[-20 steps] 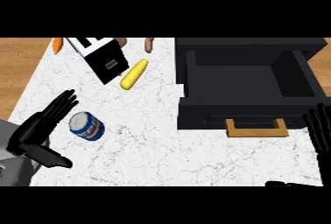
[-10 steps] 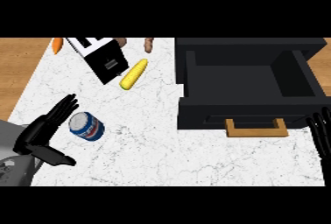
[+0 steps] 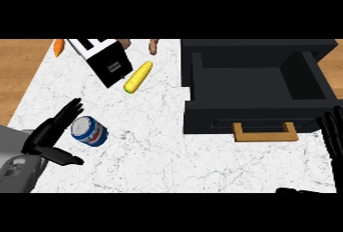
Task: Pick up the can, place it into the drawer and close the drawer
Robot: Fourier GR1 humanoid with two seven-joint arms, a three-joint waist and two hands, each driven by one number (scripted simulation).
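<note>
White marble counter, bordered by wood: at lower left, the left hand cups the blue-and-white can, fingers straight and spread beside it, thumb beneath, not yet clasped. At right, the black drawer stands open to receive it. Right hand rests with fingers released at the right edge. A corn cob and dark box lie clear above.
</note>
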